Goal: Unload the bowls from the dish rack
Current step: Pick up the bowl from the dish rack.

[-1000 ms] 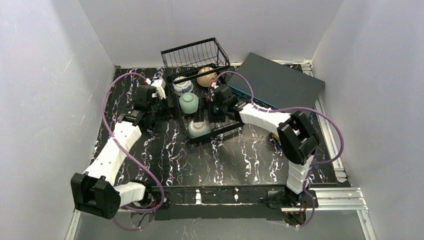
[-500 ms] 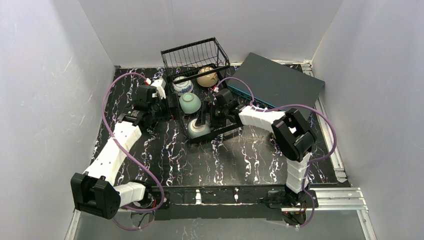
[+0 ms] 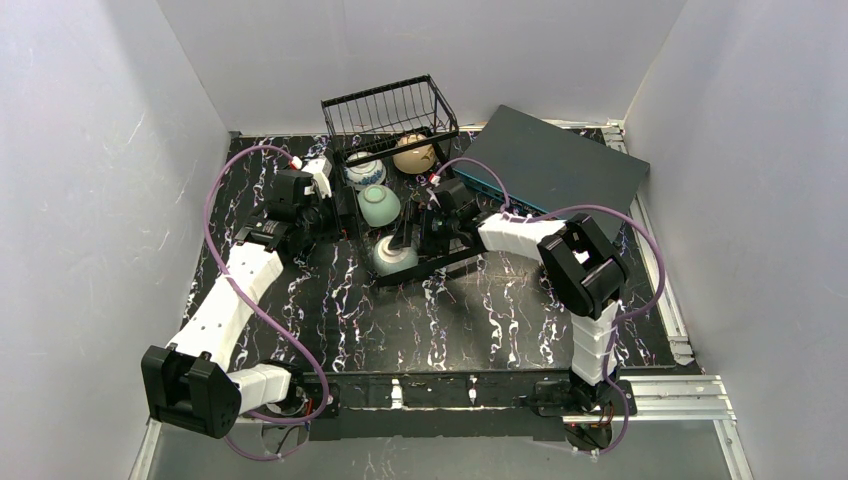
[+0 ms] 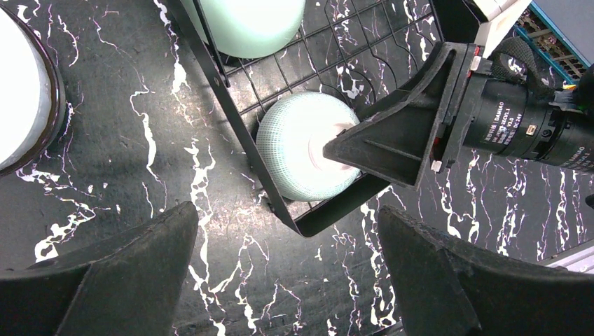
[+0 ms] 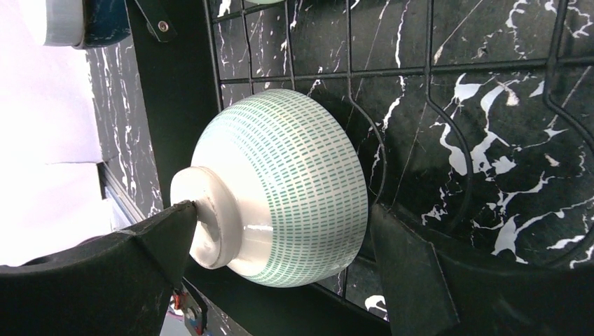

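Note:
The black wire dish rack (image 3: 436, 140) stands at the back middle of the table. In it are a blue-and-white bowl (image 3: 365, 172), a beige bowl (image 3: 413, 153), a pale green bowl (image 3: 379, 205) and, at the near end, a white bowl with green dashes (image 3: 395, 258) (image 5: 287, 182) lying on its side. My right gripper (image 5: 284, 213) is open and straddles this dashed bowl; one fingertip (image 5: 178, 217) touches its foot. My left gripper (image 4: 286, 210) is open over bare table just outside the rack's near left corner (image 4: 308, 225), holding nothing.
A flat dark grey-teal box (image 3: 560, 165) lies tilted at the back right, beside the rack. A dark-rimmed bowl with a white inside (image 4: 21, 105) sits on the table left of the rack. White walls close in the left, right and back.
My right gripper has moved down until its fingers straddle the dashed bowl. The left arm has not moved.

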Controlling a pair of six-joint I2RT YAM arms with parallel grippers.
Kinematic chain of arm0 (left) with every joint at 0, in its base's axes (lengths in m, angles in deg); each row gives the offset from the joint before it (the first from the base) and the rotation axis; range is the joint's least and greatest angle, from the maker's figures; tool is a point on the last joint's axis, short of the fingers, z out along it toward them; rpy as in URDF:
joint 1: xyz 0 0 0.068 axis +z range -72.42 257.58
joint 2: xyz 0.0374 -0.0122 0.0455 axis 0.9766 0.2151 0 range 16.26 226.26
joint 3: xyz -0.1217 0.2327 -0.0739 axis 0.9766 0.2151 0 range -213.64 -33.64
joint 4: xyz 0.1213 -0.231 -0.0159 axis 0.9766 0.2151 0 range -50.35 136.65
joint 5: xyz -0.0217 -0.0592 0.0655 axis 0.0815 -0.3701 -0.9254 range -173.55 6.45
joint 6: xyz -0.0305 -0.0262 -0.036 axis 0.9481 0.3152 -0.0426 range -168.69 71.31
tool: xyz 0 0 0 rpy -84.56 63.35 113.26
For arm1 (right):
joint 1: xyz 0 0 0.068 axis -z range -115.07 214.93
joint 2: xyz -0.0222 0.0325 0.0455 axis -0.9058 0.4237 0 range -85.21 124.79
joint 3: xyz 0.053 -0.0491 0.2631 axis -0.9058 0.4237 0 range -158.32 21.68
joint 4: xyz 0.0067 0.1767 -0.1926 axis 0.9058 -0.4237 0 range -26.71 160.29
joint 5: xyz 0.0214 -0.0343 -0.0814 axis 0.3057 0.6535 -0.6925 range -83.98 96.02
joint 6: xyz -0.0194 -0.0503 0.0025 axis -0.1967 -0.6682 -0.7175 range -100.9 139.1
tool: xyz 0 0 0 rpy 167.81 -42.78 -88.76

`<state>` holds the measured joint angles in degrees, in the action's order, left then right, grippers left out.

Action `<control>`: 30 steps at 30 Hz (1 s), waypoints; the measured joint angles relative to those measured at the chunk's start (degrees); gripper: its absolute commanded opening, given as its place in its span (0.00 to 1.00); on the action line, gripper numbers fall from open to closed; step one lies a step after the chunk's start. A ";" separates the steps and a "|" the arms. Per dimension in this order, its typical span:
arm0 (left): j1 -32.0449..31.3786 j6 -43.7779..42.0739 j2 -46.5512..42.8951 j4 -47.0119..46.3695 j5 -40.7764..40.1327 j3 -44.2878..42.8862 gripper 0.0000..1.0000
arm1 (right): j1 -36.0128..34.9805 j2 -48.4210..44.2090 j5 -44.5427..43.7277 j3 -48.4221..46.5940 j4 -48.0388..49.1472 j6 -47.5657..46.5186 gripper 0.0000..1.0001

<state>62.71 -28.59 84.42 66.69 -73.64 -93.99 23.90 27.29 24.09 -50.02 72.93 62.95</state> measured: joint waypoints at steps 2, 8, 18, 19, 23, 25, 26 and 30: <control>0.00 0.00 0.02 0.00 0.00 0.00 0.98 | 0.13 0.02 0.52 0.81 1.70 0.52 0.97; 0.00 0.02 0.02 0.00 0.00 0.00 0.98 | 1.18 -0.04 2.80 4.35 8.00 2.62 0.86; 0.00 0.02 0.13 0.00 0.00 0.02 0.98 | 1.92 -0.85 4.37 7.17 12.44 3.04 0.73; 0.00 0.02 0.20 0.00 0.00 0.02 0.98 | 2.01 -0.87 4.48 7.37 12.63 3.06 0.71; 0.00 0.02 0.63 0.00 0.00 0.02 0.98 | 2.34 -1.38 4.76 7.87 13.05 3.06 0.66; 0.00 0.02 0.74 0.00 0.00 0.02 0.98 | 2.60 -1.64 4.79 8.20 13.14 2.93 0.64; 0.00 0.04 0.76 0.00 0.00 0.02 0.98 | 2.73 -1.86 4.85 8.46 13.27 2.91 0.63; 0.00 0.04 0.76 0.00 0.00 0.04 0.98 | 3.58 -2.89 4.66 9.42 13.29 2.40 0.59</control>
<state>62.71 -28.55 85.18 66.69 -73.64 -93.95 27.48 24.41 28.74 -40.60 86.21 65.36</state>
